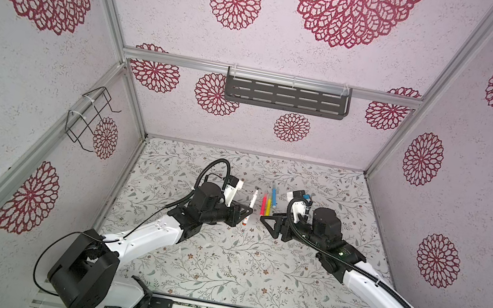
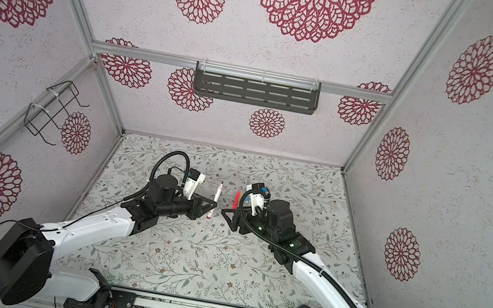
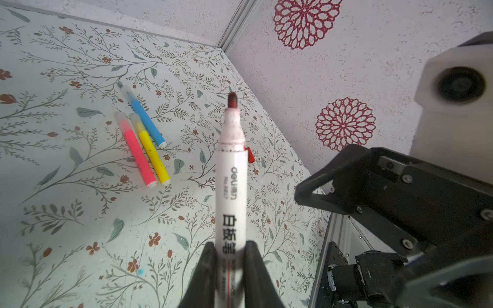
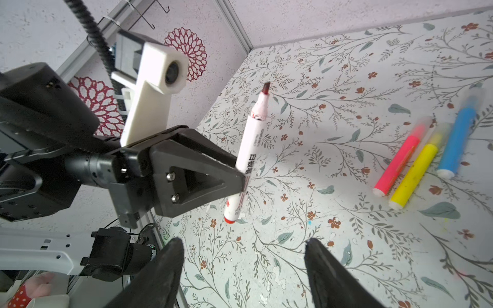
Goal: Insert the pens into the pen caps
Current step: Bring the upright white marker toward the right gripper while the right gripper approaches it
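Note:
My left gripper [image 3: 230, 250] is shut on the lower barrel of the white pen [image 3: 231, 184], holding it above the table with its dark red tip [image 3: 232, 100] bare. In both top views that white pen [image 1: 251, 206] [image 2: 215, 200] stands between the two grippers. A small red pen cap [image 3: 250, 156] lies on the table behind it. My right gripper [image 4: 244, 248] is open and empty, facing the left gripper [image 4: 238, 177] a short way off. The pink pen [image 4: 397, 165], yellow pen [image 4: 413, 176] and blue pen [image 4: 457, 138] lie side by side, with clear caps on their far ends.
The floral table [image 1: 218, 269] is walled on three sides. A dark slotted shelf [image 1: 286, 95] hangs on the back wall and a wire rack [image 1: 88, 118] on the left wall. The three coloured pens [image 1: 268, 205] lie just beyond the right gripper [image 1: 264, 222].

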Controlling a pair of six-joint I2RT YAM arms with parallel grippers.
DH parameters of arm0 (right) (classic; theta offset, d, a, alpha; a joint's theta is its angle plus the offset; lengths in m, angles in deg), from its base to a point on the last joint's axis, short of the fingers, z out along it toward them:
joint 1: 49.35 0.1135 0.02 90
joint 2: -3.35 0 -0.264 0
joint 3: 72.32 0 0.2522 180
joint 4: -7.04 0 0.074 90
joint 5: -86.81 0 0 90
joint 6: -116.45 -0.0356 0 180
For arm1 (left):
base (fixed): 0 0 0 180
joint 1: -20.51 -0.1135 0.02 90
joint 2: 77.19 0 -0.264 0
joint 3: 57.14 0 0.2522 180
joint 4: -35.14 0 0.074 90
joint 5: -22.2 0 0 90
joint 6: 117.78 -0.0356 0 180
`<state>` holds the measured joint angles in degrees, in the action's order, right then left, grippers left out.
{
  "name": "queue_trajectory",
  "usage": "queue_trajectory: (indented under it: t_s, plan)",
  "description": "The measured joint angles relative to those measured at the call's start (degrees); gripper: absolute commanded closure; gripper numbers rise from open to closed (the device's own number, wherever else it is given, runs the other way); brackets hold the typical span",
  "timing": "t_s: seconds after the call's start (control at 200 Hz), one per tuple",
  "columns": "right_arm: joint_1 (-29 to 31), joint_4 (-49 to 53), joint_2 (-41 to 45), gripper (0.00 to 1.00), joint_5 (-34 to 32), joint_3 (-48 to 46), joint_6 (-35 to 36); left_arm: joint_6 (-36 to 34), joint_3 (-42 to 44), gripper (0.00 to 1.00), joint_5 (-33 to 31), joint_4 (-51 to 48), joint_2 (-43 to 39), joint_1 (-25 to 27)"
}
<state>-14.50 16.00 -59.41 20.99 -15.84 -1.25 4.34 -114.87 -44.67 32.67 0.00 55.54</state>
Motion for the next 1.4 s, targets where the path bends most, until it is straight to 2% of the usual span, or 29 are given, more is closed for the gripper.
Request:
queue_trajectory:
  t_s: [0.961,1.401]
  plan:
    - [-1.03,-6.29,-5.97,0.29,3.56,1.62,-2.99,1.64,1.09,0.85,-2.1,3.32,-2.62,3.74]
    - [-1.33,-7.89,-7.23,0.41,5.64,2.71,-3.78,2.03,1.31,0.85,-2.89,4.33,-2.6,4.94]
